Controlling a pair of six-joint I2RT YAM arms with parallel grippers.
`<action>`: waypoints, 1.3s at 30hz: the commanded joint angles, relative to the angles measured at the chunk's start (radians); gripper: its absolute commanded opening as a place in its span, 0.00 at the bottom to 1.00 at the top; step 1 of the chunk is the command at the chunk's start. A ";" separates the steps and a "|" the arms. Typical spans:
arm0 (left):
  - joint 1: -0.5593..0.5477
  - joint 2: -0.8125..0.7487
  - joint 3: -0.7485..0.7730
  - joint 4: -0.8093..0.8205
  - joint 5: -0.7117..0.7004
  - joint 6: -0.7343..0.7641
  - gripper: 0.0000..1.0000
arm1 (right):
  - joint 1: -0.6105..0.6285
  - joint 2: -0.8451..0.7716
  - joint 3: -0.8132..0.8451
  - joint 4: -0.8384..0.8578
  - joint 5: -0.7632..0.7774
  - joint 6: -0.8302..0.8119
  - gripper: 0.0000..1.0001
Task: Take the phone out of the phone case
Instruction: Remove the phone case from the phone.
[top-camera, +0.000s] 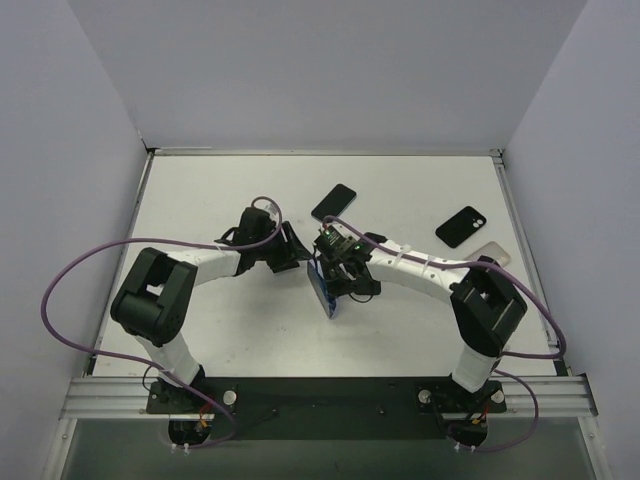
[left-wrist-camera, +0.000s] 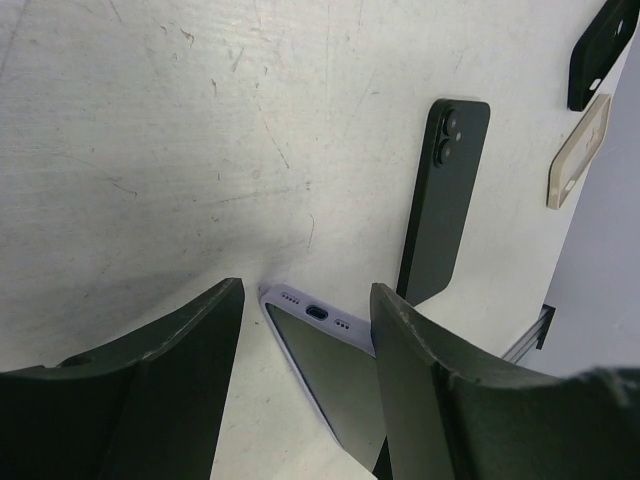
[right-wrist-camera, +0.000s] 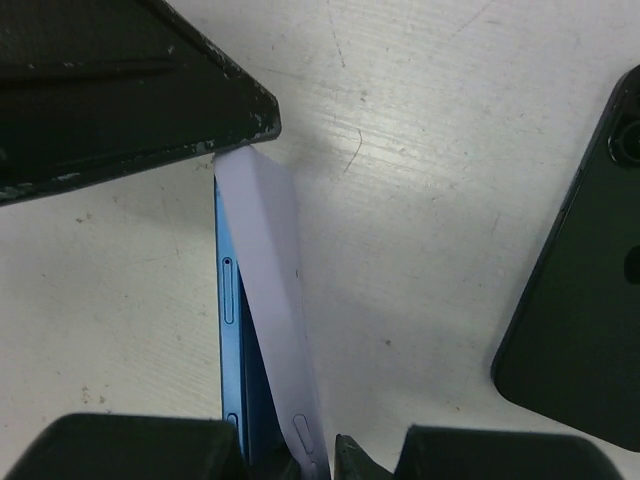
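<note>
White table (top-camera: 420, 300), right hand (top-camera: 337, 286) gripping blue phone (right-wrist-camera: 229, 300), lavender case (right-wrist-camera: 265, 250)

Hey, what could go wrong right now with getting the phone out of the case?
The blue phone stands partly peeled from the lavender case pinched in the right claw, while the left claw straddles it open, so the phone may drop. The black phone lies close and could get knocked.

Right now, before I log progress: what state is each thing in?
lavender case: one long edge peeled away.
blue phone: on edge, partly out of it.
right gripper: shut on both.
left gripper: open, straddling their end.
black phone: flat, back up, bare.
black case: empty, flat.
beige case: empty, flat.
</note>
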 joint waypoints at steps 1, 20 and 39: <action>-0.074 -0.014 -0.048 -0.224 0.237 0.044 0.63 | -0.057 -0.021 0.058 0.245 0.188 0.042 0.12; -0.071 -0.048 -0.082 -0.188 0.274 0.018 0.63 | 0.032 0.194 0.050 0.227 0.133 0.075 0.14; -0.024 -0.017 0.012 -0.231 0.278 0.043 0.63 | -0.067 -0.010 -0.054 0.218 0.151 0.092 0.00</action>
